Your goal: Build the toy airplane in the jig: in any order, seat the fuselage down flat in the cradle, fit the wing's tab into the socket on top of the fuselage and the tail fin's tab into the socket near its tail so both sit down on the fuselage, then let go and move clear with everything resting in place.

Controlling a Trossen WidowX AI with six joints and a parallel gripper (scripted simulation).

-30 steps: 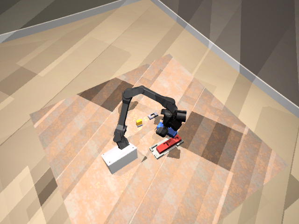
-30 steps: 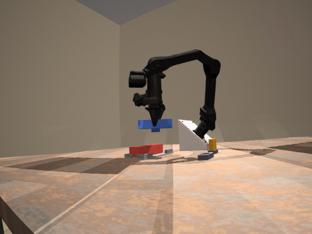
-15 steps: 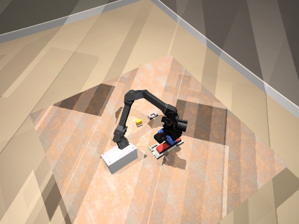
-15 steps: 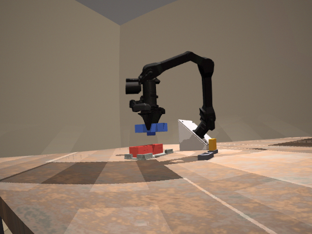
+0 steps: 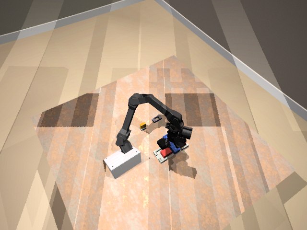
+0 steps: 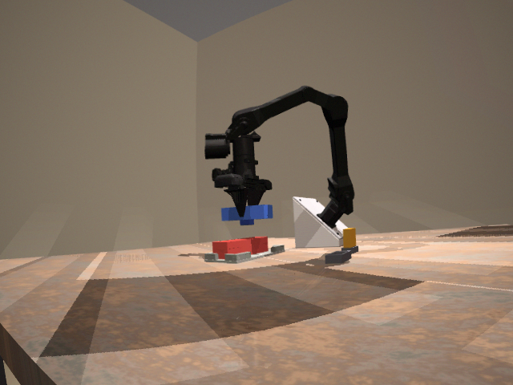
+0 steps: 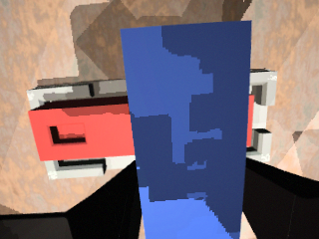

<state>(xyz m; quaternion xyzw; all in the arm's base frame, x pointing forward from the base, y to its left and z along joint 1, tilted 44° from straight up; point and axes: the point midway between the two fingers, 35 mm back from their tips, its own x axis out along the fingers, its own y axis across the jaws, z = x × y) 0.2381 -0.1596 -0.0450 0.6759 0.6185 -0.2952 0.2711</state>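
Observation:
The red fuselage lies lengthwise in the pale cradle. One open socket shows near its left end in the wrist view. My gripper is shut on the blue wing, which is level and crosswise above the fuselage. Its tab points down, with a clear gap to the fuselage in the exterior view. The wing hides the fuselage's middle in the wrist view. The yellow tail fin stands upright in a small dark holder.
An empty dark holder with a rectangular opening lies near the fin, on the table. The white wedge-shaped arm base stands on the fin's other side.

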